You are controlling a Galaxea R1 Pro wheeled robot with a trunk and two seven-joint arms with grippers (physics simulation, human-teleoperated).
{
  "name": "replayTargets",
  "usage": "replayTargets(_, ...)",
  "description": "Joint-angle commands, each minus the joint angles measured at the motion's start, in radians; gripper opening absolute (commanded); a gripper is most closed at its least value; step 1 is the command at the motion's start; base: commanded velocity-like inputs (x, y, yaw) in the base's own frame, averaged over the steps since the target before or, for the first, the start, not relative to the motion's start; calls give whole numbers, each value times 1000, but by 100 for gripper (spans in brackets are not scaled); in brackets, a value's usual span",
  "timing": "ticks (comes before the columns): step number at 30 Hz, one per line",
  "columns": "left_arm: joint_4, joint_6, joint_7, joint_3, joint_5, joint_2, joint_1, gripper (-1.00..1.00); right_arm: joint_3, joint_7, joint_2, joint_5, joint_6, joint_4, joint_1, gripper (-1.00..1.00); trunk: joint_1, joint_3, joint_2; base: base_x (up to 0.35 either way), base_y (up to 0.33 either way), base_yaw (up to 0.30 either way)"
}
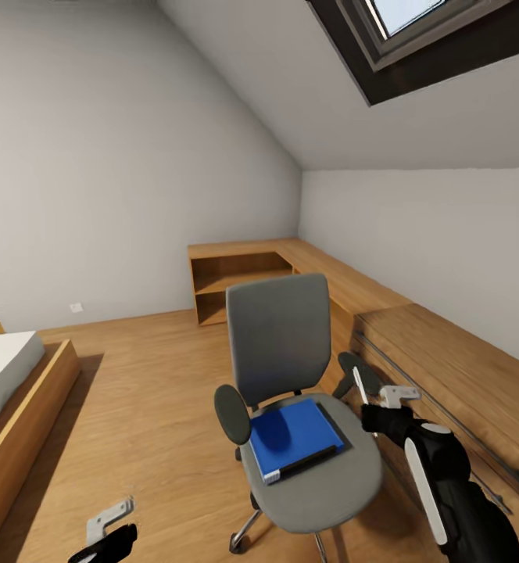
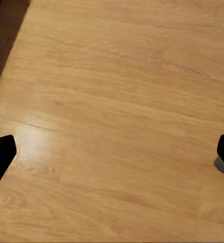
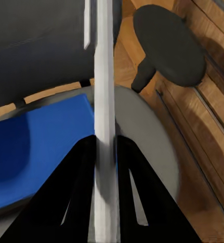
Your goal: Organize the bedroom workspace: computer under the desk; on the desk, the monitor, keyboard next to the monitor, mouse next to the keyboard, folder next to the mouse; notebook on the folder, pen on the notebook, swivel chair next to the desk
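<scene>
Lying on swivel chair [image 1: 322, 477], folder [image 1: 291, 434], notebook [image 1: 334, 438]

The right tool [image 1: 366, 407] holds the pen [image 1: 359, 389] upright just right of the chair [image 1: 291, 375]; the folder [image 1: 291, 434] lies on the seat to its left, atop the notebook [image 1: 322, 453].

Attic bedroom — bed [image 1: 1, 375]; skylight [image 1: 416, 31]; sloped ceiling [image 1: 291, 86].
</scene>
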Motion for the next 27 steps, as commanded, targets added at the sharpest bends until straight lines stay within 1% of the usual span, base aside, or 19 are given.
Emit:
replayTargets(1,52,-43,6,-3,-11,-2,0,100,-21,4,4,-4,16,-5,2,-100,-4,2,7,0,0,0)
replayTargets(2,77,-61,6,-4,-17,-3,0,100,-28,3,5,-5,20,-5,2,-100,-8,5,14,0,0,0)
replayTargets(4,162,-120,7,-14,-32,-4,0,100,-45,2,9,-9,28,-7,4,-100,-16,12,28,0,0,0)
replayTargets(5,222,-189,7,-40,-38,-4,0,100,-52,1,11,-12,31,-8,5,-100,-19,15,35,0,0,0)
replayTargets(6,260,-285,7,-75,-40,-4,0,100,-55,1,13,-13,33,-8,5,-100,-23,18,42,0,0,0)
replayTargets(8,285,-325,7,-90,-41,-4,0,100,-56,1,13,-13,32,-8,5,-100,-31,24,56,0,0,0)
replayTargets(9,333,-380,7,-110,-42,-5,0,100,-56,1,14,-14,32,-8,6,-100,-35,27,63,0,0,0)
replayTargets(14,357,-403,8,-119,-41,-5,0,100,-51,1,15,-14,32,-8,6,-100,-54,43,98,0,0,0)
replayTargets(16,359,-405,8,-119,-41,-6,0,100,-49,1,20,-14,29,-8,6,-100,-62,49,112,0,0,0)
replayTargets(17,360,-407,10,-119,-41,-9,0,100,-49,1,44,-13,25,-8,6,-100,-65,52,119,0,0,0)
replayTargets(20,361,-407,13,-119,-41,-21,0,100,-49,0,74,-11,20,-8,6,-100,-77,62,140,0,0,0)
replayTargets(25,383,-408,11,-119,-41,-42,0,100,-52,-3,82,-9,-19,-8,6,-100,-96,77,175,-1,0,-2)
replayTargets(27,397,-404,10,-120,-39,-43,0,100,-53,-2,83,-9,-25,-8,6,-100,-104,84,189,-74,115,-141)
